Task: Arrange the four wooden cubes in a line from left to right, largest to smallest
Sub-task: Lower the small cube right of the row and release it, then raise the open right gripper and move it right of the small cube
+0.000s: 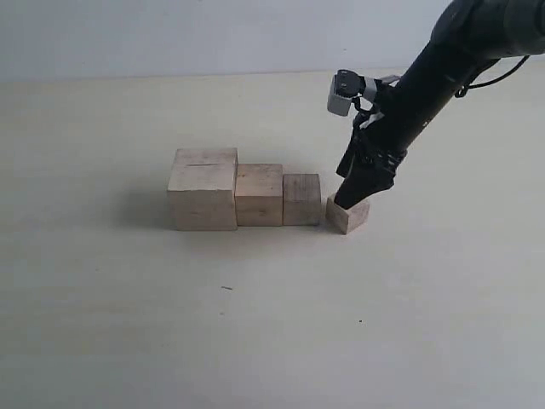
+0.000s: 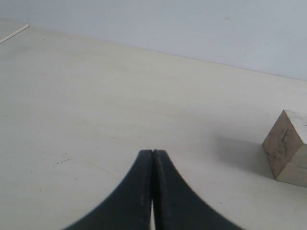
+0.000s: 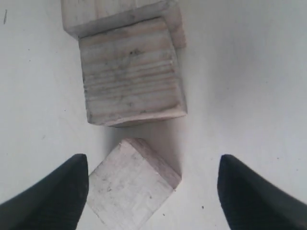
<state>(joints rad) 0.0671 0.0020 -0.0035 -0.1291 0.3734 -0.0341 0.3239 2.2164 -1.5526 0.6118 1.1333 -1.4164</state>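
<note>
Right hand point(image 3: 152, 162) wide open, low astride the smallest cube point(image 3: 130, 188), nothing in its grip.

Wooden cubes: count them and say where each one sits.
4. Largest cube at the row's left end, second cube beside it, third cube next, smallest cube at the right end, askew, under the right gripper. None looks hidden.

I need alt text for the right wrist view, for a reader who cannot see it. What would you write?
The smallest wooden cube lies turned at an angle between the open jaws of the right gripper, on a pale table. Close beyond it stands a larger cube, with another cube partly in view behind that.
</note>
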